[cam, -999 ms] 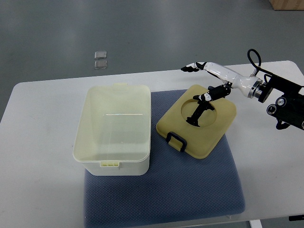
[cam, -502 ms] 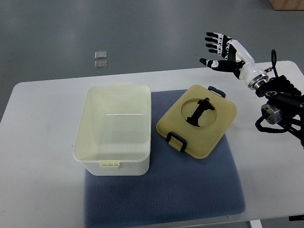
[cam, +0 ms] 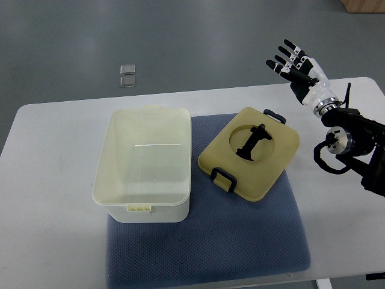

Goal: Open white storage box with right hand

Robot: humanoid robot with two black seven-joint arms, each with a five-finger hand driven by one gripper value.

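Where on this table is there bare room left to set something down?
Free: the blue mat in front of the lid, the white table left of the storage box, and the table's right front corner. Crowded: the narrow gap between box and lid. The right hand hovers over the back right edge.

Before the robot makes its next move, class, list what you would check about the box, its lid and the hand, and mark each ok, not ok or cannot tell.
1. Box open, with no lid on it: ok.
2. Lid lying flat on the blue mat, right of the box: ok.
3. Lid clear of the box, with a gap between them: ok.
4. Right hand open, fingers spread, holding nothing: ok.
5. Right hand away from the lid, raised over the table's far right edge: ok.
6. Left hand parked safely: cannot tell, it is out of view.
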